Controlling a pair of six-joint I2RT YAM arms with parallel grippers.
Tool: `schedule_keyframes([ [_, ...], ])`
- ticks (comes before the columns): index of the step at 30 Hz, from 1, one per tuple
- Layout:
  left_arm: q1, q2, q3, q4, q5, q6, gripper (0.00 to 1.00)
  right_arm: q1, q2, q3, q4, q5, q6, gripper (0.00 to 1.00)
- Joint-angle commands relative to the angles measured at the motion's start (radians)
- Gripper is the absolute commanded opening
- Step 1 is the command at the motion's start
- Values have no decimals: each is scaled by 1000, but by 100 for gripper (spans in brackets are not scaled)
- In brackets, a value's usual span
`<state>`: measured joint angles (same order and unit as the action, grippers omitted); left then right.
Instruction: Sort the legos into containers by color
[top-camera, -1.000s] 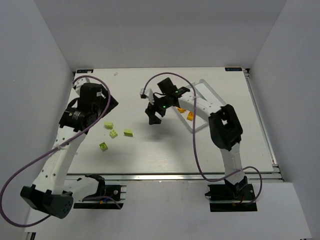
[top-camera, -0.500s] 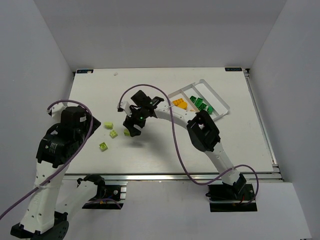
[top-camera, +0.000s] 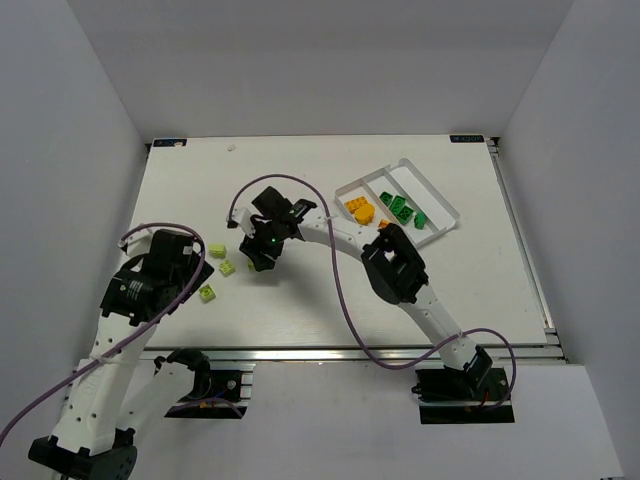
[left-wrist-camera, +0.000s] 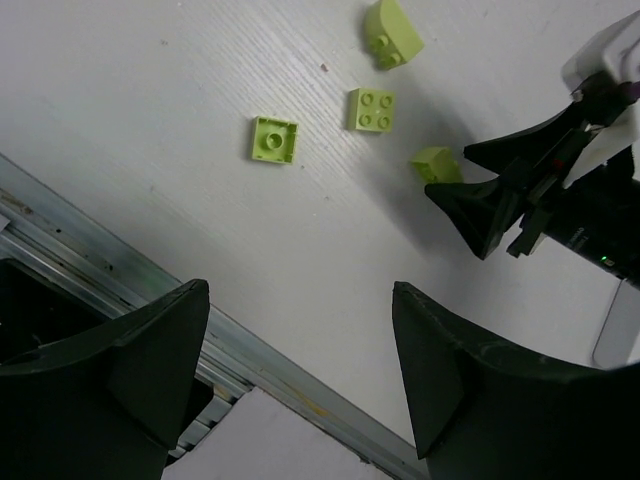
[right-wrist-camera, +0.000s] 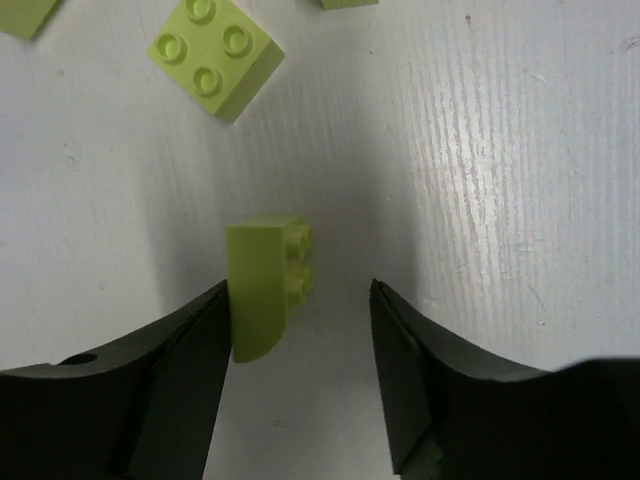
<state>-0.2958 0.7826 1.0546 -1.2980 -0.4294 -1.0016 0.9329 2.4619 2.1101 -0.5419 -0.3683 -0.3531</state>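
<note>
Pale yellow-green legos lie left of centre: a curved one (top-camera: 217, 250), a square one (top-camera: 227, 267) and another square one (top-camera: 207, 293). My right gripper (top-camera: 262, 255) is open and low over a fourth, curved pale brick (right-wrist-camera: 265, 285). That brick lies on its side between the jaws, against the left finger (right-wrist-camera: 190, 350) and apart from the right finger. My left gripper (top-camera: 192, 258) is open and empty, well above the table near the bricks. The white tray (top-camera: 405, 165) at the back right holds orange legos (top-camera: 360, 210) and dark green legos (top-camera: 400, 208).
The left wrist view shows the three loose bricks (left-wrist-camera: 371, 109), the right gripper (left-wrist-camera: 470, 195) and the metal rail (left-wrist-camera: 120, 290) along the table's near edge. White walls enclose the table on three sides.
My right gripper has swung left from the tray to the pale bricks and come down around one. My left arm has pulled back from the far left toward the near edge.
</note>
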Motion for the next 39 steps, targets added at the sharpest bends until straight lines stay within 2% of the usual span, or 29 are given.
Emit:
schedule_keyframes([
  [1,0,-37,-48,8,7,-77,84,9,14,2,45,-9,-3,59],
  [2,0,-37,-59,12,15,-80,83,9,16,2,49,-18,-6,41],
  [4,0,-26,-91,23,33,-83,81,7,16,1,54,-24,-10,22],
  [5,0,-14,-102,25,53,-86,78,7,8,-4,54,-41,-10,6],
  [6,0,-8,-114,29,60,-89,75,-2,-3,-13,57,-47,-12,0],
  [7,0,-3,-126,48,69,-88,72,-3,-18,-28,69,-52,-17,0],
  [8,0,0,-157,61,87,-88,61,-8,-61,-80,83,-60,-17,0],
  [12,0,45,-225,152,133,-49,38,-77,-199,-177,149,-84,54,0],
  [15,9,105,-260,209,149,-7,37,-181,-302,-199,134,-96,131,0],
  [17,21,171,-271,258,152,18,53,-275,-400,-243,140,-69,135,0],
  [18,32,220,-268,282,147,46,66,-299,-432,-283,138,-60,135,0],
  [22,61,337,-242,327,118,113,83,-478,-550,-379,125,41,126,0],
  [25,98,400,-214,333,89,173,85,-597,-604,-461,138,135,102,0],
  [30,138,481,-206,324,37,236,88,-744,-572,-513,198,245,51,0],
  [33,161,481,-214,330,43,247,89,-796,-506,-461,198,259,43,0],
  [39,201,494,-238,356,90,267,91,-824,-351,-312,166,255,36,0],
])
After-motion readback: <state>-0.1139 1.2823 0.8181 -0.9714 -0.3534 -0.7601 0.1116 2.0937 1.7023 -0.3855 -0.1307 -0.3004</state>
